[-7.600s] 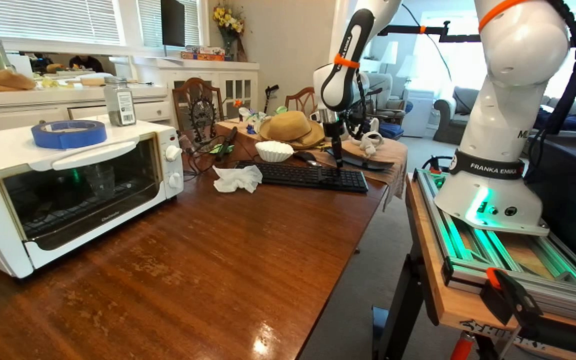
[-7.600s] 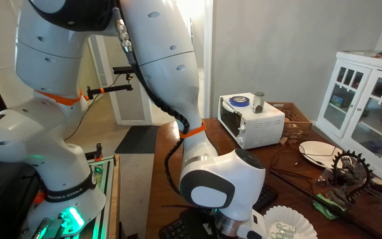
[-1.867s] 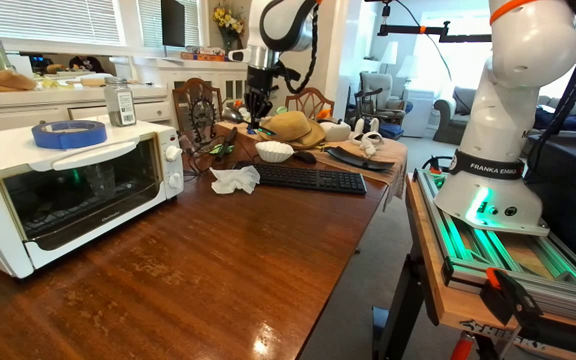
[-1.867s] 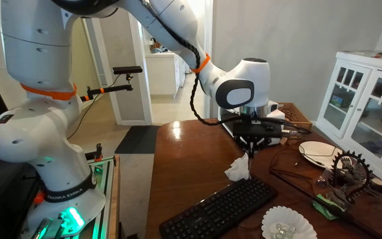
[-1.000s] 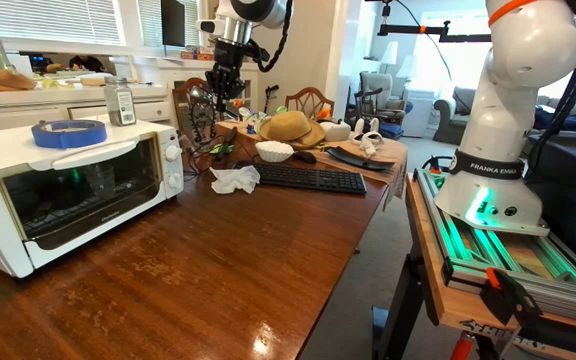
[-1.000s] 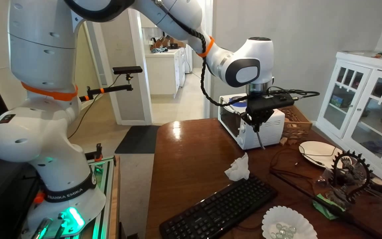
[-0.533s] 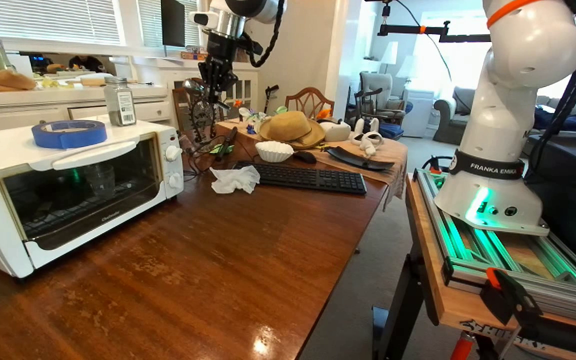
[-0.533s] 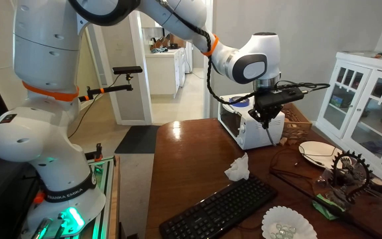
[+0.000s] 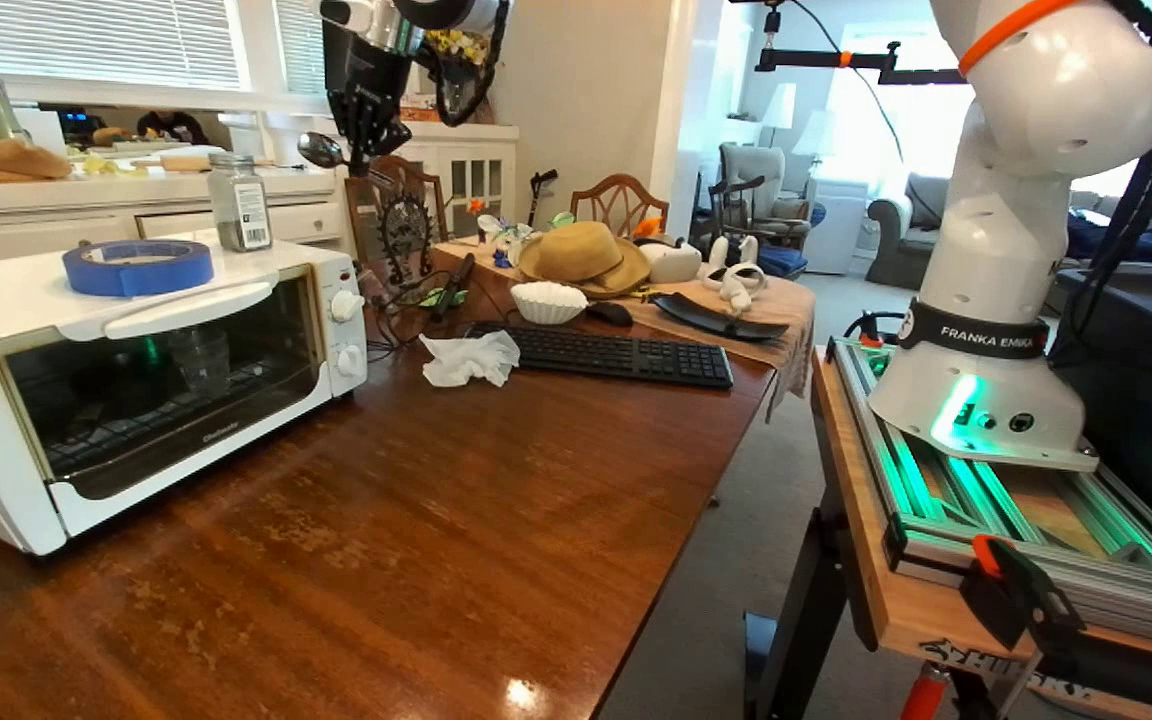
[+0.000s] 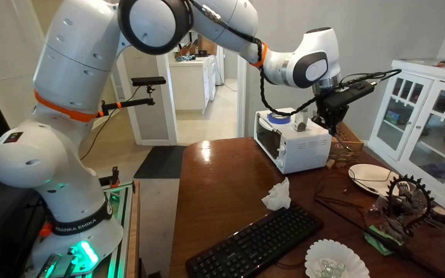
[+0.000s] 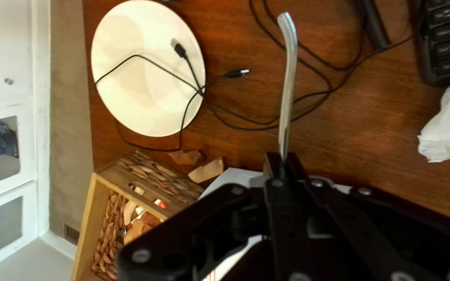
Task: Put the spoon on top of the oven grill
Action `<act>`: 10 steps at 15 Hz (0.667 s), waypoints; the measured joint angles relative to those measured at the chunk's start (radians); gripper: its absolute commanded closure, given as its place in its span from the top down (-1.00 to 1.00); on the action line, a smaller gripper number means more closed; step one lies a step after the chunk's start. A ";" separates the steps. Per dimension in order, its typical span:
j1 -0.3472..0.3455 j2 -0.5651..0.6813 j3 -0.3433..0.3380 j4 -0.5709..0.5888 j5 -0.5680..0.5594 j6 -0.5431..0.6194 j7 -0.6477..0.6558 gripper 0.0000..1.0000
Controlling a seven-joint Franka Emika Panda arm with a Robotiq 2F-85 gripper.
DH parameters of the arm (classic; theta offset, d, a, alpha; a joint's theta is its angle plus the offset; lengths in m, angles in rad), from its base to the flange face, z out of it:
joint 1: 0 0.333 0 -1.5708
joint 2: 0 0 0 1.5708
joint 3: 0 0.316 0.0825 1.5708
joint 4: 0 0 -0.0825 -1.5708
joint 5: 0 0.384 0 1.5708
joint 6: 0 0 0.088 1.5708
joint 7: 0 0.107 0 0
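Observation:
My gripper (image 9: 361, 165) is shut on the spoon, high above the table. The shiny spoon bowl (image 9: 320, 150) sticks out to one side of the fingers in an exterior view. In the wrist view the bent silver spoon handle (image 11: 288, 82) runs out from between the fingertips, while the bowl is hidden. The white oven grill (image 9: 161, 420) stands on the table with its dark glass door shut. In an exterior view the gripper hangs by the oven grill's (image 10: 303, 150) side, in front of the basket. Part of the oven grill (image 11: 238, 176) shows behind the fingers.
Blue tape (image 9: 136, 270) and a glass jar (image 9: 239, 205) stand on the oven's top. Around it are a wicker basket (image 10: 342, 154), a white plate (image 11: 147, 97) with cables, a crumpled tissue (image 10: 277, 196), a keyboard (image 10: 253, 243) and a white fluted bowl (image 10: 336, 251).
Lifted from the keyboard area, my gripper has carried the spoon up and across, lately leftward and higher in an exterior view. The spoon is now more tilted. The oven grill has not moved.

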 measured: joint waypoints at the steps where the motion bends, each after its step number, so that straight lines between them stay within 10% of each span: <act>1: 0.017 0.033 -0.003 0.051 -0.023 -0.001 0.000 -0.98; 10: 0.146 0.288 -0.029 0.493 -0.113 -0.063 -0.042 -0.98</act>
